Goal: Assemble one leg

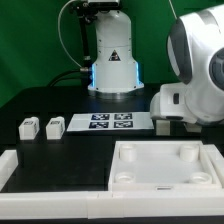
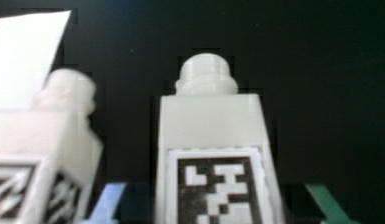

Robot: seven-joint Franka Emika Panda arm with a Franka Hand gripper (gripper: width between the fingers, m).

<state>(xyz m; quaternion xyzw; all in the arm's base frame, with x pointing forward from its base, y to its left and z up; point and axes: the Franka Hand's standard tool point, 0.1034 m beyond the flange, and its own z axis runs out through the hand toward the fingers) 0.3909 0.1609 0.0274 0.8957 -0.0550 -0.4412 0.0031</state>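
Observation:
In the wrist view a white leg point(image 2: 210, 140) with a round peg on its end and a black-and-white tag on its face lies between my fingers. My gripper point(image 2: 215, 206) is open, with a dark gap between the leg and each finger: the blue-tinted one point(image 2: 114, 200) and the green-tinted one point(image 2: 324, 198). A second leg point(image 2: 47, 150) lies close beside it, outside the jaws. In the exterior view my gripper point(image 1: 168, 122) is low over the table at the right, and the arm hides the upper parts of these two legs. Two more legs point(image 1: 28, 127) point(image 1: 54, 126) stand at the left.
The large white tray-like part point(image 1: 165, 178) with round corner sockets lies at the front right. The marker board point(image 1: 110, 122) lies mid-table. A white L-shaped rail point(image 1: 30, 180) lies at the front left. The robot base point(image 1: 113, 60) stands behind. A white flat surface point(image 2: 29, 45) shows beyond the second leg.

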